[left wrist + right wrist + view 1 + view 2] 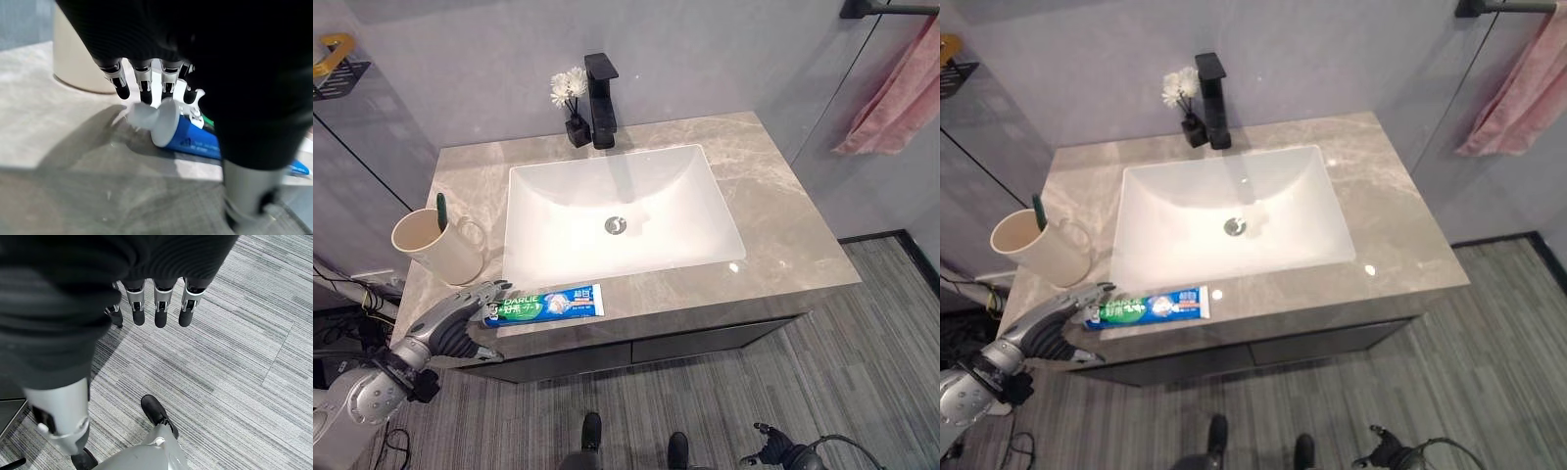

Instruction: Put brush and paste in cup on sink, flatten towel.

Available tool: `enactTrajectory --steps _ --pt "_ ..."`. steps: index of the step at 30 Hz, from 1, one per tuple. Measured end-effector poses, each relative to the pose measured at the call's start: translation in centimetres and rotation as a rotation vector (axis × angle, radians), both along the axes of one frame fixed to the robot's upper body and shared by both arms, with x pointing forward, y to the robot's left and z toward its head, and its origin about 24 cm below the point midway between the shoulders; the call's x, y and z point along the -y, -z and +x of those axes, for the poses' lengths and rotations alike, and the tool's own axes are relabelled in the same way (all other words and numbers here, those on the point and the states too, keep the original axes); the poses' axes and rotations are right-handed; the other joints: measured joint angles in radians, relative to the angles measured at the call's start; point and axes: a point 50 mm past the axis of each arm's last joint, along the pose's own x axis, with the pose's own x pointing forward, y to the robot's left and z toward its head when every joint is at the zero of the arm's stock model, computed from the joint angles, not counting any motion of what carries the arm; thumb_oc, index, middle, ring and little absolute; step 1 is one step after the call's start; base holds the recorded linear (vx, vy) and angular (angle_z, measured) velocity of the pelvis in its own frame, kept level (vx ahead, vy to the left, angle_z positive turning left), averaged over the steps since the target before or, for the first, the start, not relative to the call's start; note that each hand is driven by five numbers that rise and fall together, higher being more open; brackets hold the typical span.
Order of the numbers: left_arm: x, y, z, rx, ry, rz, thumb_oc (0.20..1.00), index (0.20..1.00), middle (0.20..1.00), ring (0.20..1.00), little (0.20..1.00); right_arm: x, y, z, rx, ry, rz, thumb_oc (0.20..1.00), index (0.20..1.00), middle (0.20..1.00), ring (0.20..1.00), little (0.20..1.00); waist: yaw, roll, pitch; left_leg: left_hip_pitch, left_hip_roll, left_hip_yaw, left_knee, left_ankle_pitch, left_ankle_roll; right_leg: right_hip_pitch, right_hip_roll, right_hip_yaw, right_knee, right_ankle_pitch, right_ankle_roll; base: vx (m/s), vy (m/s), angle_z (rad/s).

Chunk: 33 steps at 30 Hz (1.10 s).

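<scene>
A grey marble tabletop (783,225) carries a white sink (622,215) with a black faucet (601,86) and a small vase of white flowers (572,98) at its back edge. On the wall to the right, a pink towel (901,93) hangs bunched from a dark rail, not yet flattened. At the left of the tabletop stands a cream cup (435,245), the green toothbrush (441,211) already upright inside it. Along the front edge, just before the sink, lies the blue-and-green toothpaste tube (548,304), flat, its white cap pointing toward the left robot hand (460,318). That hand reaches in at the cap end; its fingers are straight and relaxed above the cap, and the left wrist view shows the dark fingertips (146,95) close over it with nothing yet gripped. The right robot hand (156,308) hangs idle over the floor, fingers loose and empty. The paste step appears to be in hand. The next move likely calls for closing round the tube near its cap, lifting it and standing it in the cup beside the brush.
</scene>
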Motion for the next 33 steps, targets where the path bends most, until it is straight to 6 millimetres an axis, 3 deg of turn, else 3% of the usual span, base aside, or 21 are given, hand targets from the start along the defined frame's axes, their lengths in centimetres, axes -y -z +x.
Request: enactTrajectory --steps 1,4,12,16,18,20,27,33 --pt "-0.2 -0.3 0.4 0.022 -0.019 -0.023 0.489 0.489 0.489 0.489 0.489 0.0 0.0 0.1 0.002 0.0 -0.001 1.0 1.0 1.0 1.0 1.0 0.001 -0.001 0.0 0.0 0.001 0.0 0.0 0.0 0.0 0.0 0.001 -0.001 0.0 -0.001 0.001 0.04 0.0 0.0" --pt "-0.1 -0.5 0.8 0.048 -0.038 -0.074 0.2 0.2 0.2 0.2 0.2 0.0 0.0 0.1 0.004 -0.001 0.001 1.0 1.0 1.0 1.0 1.0 -0.009 0.0 -0.001 0.0 0.001 0.0 0.0 0.0 0.0 0.0 0.0 0.0 0.0 -0.001 0.001 0.03 0.003 -0.01" --pt "-0.1 0.0 0.9 0.03 -0.049 -0.12 0.216 0.216 0.216 0.216 0.216 0.1 0.0 -0.1 -0.001 0.004 -0.004 1.0 1.0 1.0 1.0 1.0 -0.012 -0.005 -0.014 0.003 0.002 0.0 0.0 0.0 0.0 0.002 0.001 0.001 0.0 0.001 0.0 0.0 0.001 0.0" --pt "0.2 1.2 1.1 -0.025 -0.056 -0.126 0.2 0.2 0.2 0.2 0.2 1.1 0.2 -1.5 -0.044 0.057 -0.042 1.0 1.0 1.0 1.0 1.0 -0.014 -0.006 -0.056 0.027 0.001 0.002 -0.001 -0.001 0.001 0.023 0.0 0.002 0.0 0.0 0.002 -0.02 0.001 -0.01" --pt "0.3 1.4 1.1 -0.032 -0.048 -0.108 0.2 0.2 0.2 0.2 0.2 1.8 0.2 -1.8 -0.051 0.123 -0.055 1.0 1.0 1.0 1.0 1.0 -0.014 -0.005 -0.059 0.033 0.001 0.004 -0.001 -0.001 0.001 0.027 -0.001 0.004 0.0 0.0 0.002 -0.03 0.0 -0.04" --pt "0.4 1.6 1.0 -0.038 -0.033 -0.047 0.2 0.2 0.2 0.2 0.2 3.0 0.2 -3.0 -0.049 0.338 -0.052 1.0 1.0 1.0 1.0 1.0 -0.013 -0.003 -0.069 0.044 0.001 0.005 -0.003 -0.002 0.002 0.039 -0.002 0.005 0.0 -0.002 0.004 0.0 0.0 0.0" --pt "0.7 1.6 1.3 0.006 0.0 0.102 0.2 0.2 0.2 0.2 0.2 4.2 0.2 -5.3 -0.062 0.578 -0.05 1.0 1.0 1.0 1.0 1.0 -0.025 -0.002 -0.092 0.059 0.001 0.005 -0.005 -0.01 0.006 0.054 -0.003 0.008 -0.007 -0.002 0.002 0.0 0.0 0.0" --pt "1.0 0.5 2.7 0.13 0.028 0.221 0.2 0.2 0.2 0.2 0.2 5.2 -0.4 -5.0 0.028 0.754 -0.023 1.0 1.0 1.0 1.0 1.0 -0.05 -0.007 -0.109 0.078 0.001 0.008 -0.005 -0.012 0.008 0.072 -0.003 0.01 -0.007 -0.004 0.001 0.0 -0.001 -0.01"
